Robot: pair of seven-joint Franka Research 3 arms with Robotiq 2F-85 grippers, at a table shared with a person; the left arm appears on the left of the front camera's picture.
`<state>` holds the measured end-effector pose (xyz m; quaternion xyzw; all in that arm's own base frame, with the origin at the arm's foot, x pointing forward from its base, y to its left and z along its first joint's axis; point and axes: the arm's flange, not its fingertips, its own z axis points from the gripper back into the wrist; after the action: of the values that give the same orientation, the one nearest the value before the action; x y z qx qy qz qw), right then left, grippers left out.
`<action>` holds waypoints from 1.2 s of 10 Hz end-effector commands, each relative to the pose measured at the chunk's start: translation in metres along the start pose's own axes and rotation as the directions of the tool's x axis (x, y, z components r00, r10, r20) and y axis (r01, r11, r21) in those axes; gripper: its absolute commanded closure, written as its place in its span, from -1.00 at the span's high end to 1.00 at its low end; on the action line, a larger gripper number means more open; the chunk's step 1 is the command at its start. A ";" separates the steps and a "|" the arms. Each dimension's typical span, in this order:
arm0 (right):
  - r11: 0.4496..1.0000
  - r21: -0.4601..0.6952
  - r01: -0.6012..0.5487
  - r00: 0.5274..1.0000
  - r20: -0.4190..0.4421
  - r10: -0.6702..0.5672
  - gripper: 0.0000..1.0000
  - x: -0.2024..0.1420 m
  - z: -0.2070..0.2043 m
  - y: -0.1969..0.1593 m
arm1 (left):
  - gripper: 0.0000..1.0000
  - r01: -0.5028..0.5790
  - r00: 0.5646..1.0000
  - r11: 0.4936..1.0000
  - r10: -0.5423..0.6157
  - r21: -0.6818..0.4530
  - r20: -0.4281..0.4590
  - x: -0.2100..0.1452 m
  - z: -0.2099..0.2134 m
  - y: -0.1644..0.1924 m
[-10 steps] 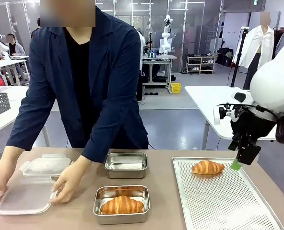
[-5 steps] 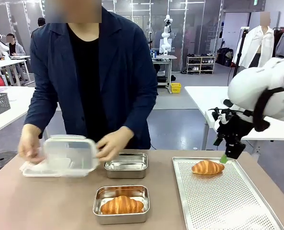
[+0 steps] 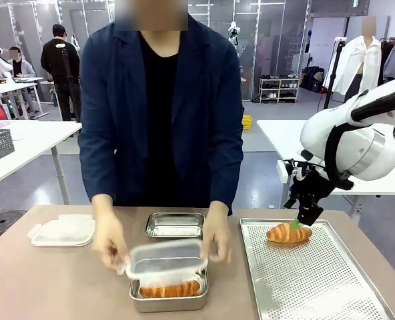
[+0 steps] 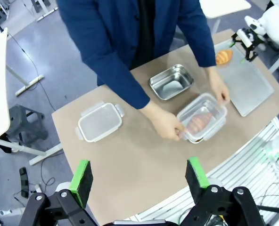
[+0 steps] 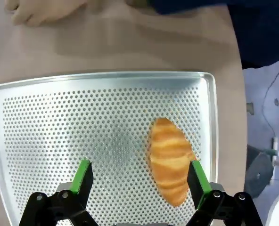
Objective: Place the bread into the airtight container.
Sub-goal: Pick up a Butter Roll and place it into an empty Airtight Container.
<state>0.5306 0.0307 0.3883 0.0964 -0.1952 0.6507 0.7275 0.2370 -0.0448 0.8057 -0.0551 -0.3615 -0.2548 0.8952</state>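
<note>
Currently | croissant (image 5: 170, 162): lying on perforated tray (image 5: 59, 117), long axis square to the finger line | right gripper (image 5: 139, 174): nearer, just above, fingers apart, croissant off-centre in the gap | left gripper (image 4: 139, 176): fingers apart, high, well away.

Shiny perforated metal tray (image 3: 331, 280), clear plastic lid (image 3: 165, 259)

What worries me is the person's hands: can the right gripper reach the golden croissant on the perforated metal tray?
Probably yes: the open right gripper hangs over the golden croissant; the person's hands are away at the steel pan.
</note>
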 end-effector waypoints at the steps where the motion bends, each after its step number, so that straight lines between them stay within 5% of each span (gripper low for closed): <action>1: 0.990 -0.101 0.094 0.994 0.067 -0.088 1.00 -0.049 0.037 0.021 | 1.00 0.003 1.000 1.000 -0.003 -0.008 0.003 0.000 0.000 0.000; 4: 0.895 -0.227 0.385 0.911 0.249 -0.329 1.00 -0.193 0.097 0.084 | 1.00 0.003 1.000 1.000 -0.003 -0.008 0.003 0.000 0.000 0.000; 7: 0.727 -0.293 0.621 0.760 0.452 -0.466 1.00 -0.295 0.111 0.179 | 1.00 0.003 1.000 1.000 -0.003 -0.008 0.003 0.000 0.000 0.000; 9: 0.620 -0.294 0.727 0.657 0.558 -0.506 1.00 -0.340 0.105 0.241 | 1.00 0.003 1.000 1.000 -0.003 -0.008 0.003 0.000 0.000 0.000; 12: 0.544 -0.303 0.783 0.597 0.614 -0.516 1.00 -0.360 0.097 0.285 | 1.00 0.003 1.000 1.000 -0.003 -0.008 0.003 0.000 0.000 0.000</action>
<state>0.2183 -0.3239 0.3109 0.1085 -0.4679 0.1882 0.8567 0.2370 -0.0447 0.8058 -0.0551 -0.3616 -0.2547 0.8952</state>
